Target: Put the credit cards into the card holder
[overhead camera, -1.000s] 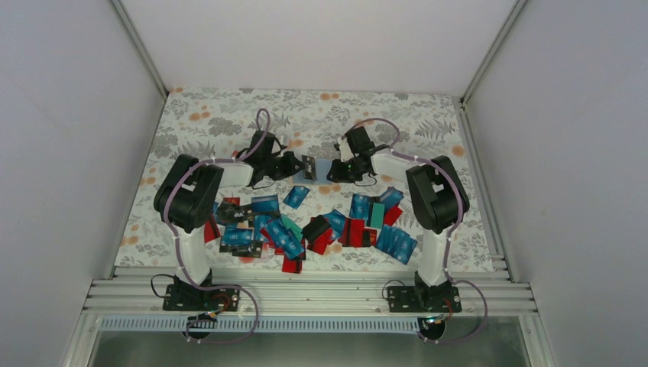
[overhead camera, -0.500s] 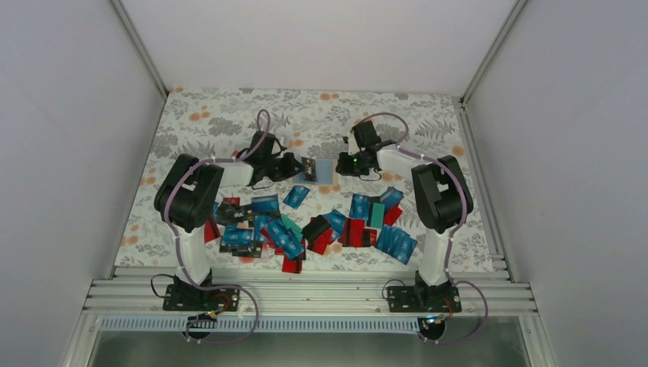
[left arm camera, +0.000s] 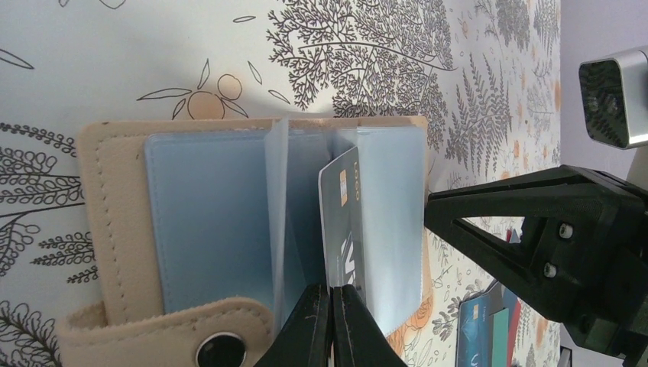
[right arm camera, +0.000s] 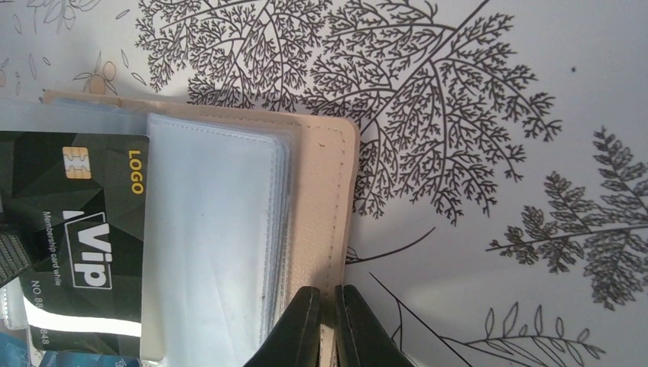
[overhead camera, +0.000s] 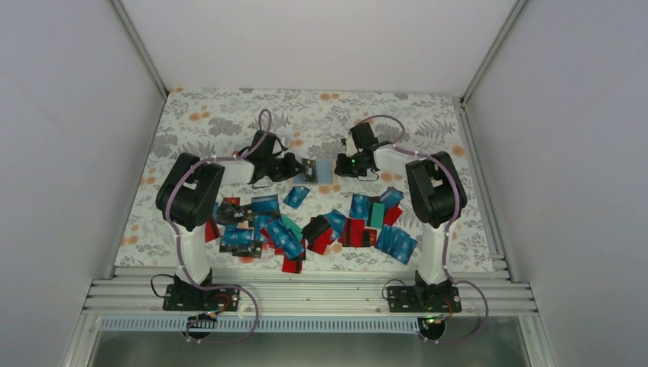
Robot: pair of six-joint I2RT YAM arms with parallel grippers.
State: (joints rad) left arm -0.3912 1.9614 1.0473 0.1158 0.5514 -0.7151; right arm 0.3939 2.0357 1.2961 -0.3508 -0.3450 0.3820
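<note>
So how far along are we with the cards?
Done: card holder lies open; no card seen filed in its sleeves. In hand: left gripper pinches a black card at the sleeves, right gripper clamps the holder's edge. Left: the pile of credit cards nearer the arm bases.

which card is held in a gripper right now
The black VIP card: the left gripper pinches it on edge over the open card holder; the other cards lie on the table.

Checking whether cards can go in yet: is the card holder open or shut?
Open: the card holder lies spread flat, its clear sleeves exposed, and the left gripper holds a black card among them.
</note>
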